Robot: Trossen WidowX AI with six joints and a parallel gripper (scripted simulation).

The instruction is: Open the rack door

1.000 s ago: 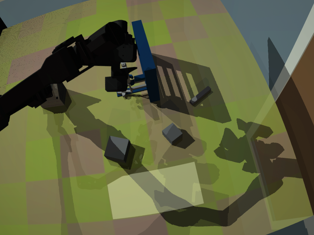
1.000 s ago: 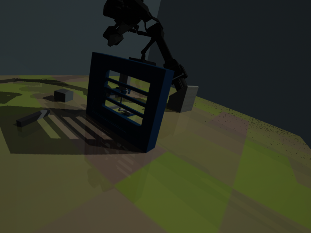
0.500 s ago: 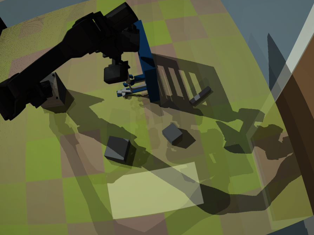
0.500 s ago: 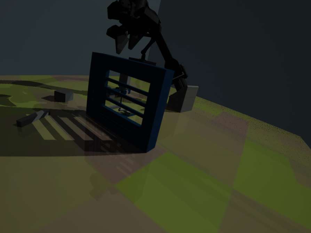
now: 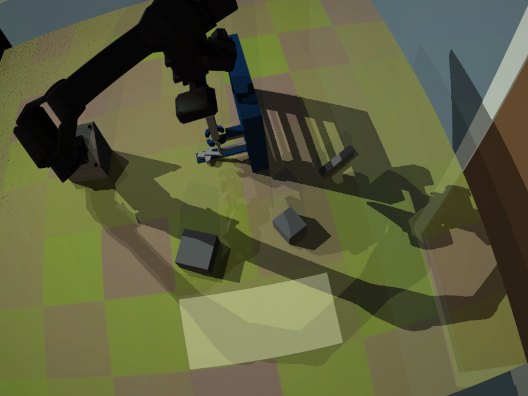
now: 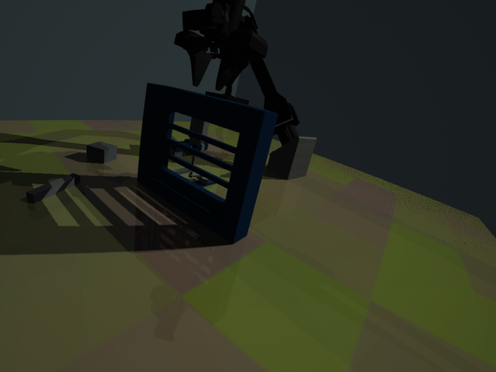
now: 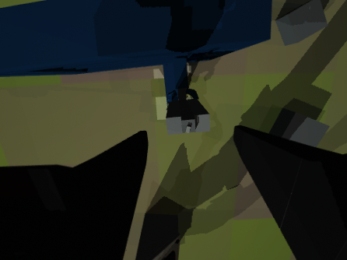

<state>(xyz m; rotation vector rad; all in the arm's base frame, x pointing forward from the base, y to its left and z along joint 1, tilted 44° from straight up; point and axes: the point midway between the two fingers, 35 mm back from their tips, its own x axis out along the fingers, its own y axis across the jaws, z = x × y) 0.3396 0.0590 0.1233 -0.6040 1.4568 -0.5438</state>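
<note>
The black six-joint arm (image 5: 106, 62) (image 6: 263, 78) extends upward and outward from its base, with the wrist (image 5: 187, 62) pitched downward. The parallel-jaw gripper (image 5: 208, 78) (image 6: 207, 86) (image 7: 191, 135) is partly open, its two fingers (image 6: 200, 67) directed downward, fingertips apart and nothing gripped between them.
</note>
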